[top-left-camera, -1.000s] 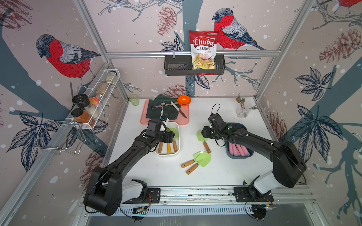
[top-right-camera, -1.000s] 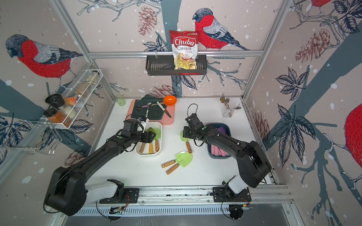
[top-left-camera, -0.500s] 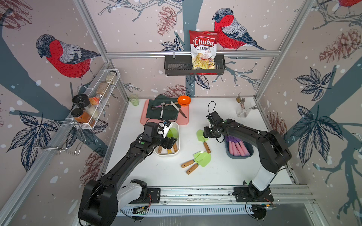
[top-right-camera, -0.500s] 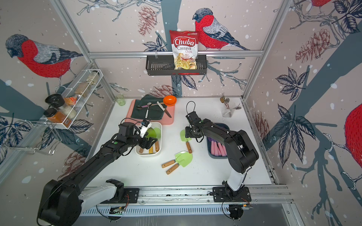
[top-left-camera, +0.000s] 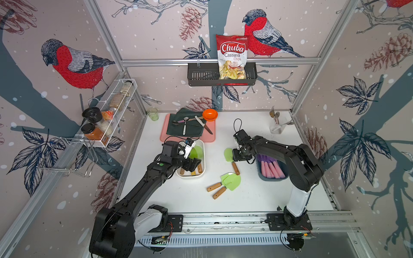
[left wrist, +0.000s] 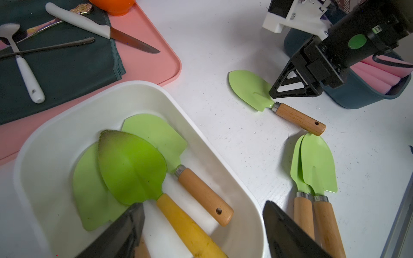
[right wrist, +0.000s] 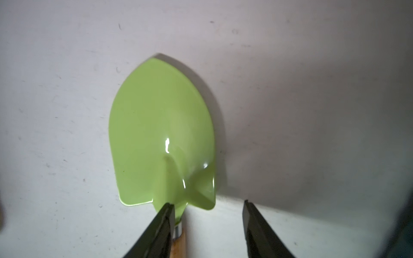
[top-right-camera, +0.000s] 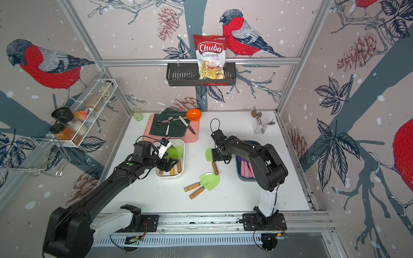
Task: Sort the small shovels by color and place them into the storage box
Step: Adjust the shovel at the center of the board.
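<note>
Just beyond the left jaws, toward the back wall, a pink tray [top-left-camera: 210,138] carries a dark green cloth [top-left-camera: 176,130] with a white-handled knife [top-left-camera: 201,122] and a white-handled spoon [top-left-camera: 184,127] on it. An orange bowl [top-left-camera: 210,114] sits at the tray's far corner. Farther off stands a green glass [top-left-camera: 152,113]. Well beyond the right jaws, a clear cup [top-left-camera: 276,128] holds spoons. High above both, a chips bag [top-left-camera: 232,55] stands in a black basket [top-left-camera: 201,77].

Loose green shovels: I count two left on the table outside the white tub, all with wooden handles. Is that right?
No. Three lie loose on the table, not two: a stacked pair and a single shovel, as the left wrist view shows. All have wooden handles and lie outside the white tub.
</note>
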You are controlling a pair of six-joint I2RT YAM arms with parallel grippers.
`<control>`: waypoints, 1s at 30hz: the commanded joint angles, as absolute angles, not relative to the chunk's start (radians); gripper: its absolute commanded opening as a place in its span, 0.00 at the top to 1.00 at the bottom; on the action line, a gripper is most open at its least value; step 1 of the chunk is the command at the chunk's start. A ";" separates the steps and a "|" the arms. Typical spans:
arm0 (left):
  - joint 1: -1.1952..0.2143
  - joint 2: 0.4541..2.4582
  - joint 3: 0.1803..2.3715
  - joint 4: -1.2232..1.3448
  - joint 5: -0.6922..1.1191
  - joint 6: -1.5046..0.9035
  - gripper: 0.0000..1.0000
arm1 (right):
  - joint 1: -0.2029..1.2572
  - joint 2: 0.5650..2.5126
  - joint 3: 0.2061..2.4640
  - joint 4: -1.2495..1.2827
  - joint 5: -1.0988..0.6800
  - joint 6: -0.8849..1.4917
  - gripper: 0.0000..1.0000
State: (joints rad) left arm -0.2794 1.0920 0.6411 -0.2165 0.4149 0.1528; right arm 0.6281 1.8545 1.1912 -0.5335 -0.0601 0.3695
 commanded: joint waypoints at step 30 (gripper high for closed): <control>-0.273 1.089 0.612 -0.156 0.458 0.119 0.14 | 0.756 1.721 1.074 -0.644 0.032 0.297 0.47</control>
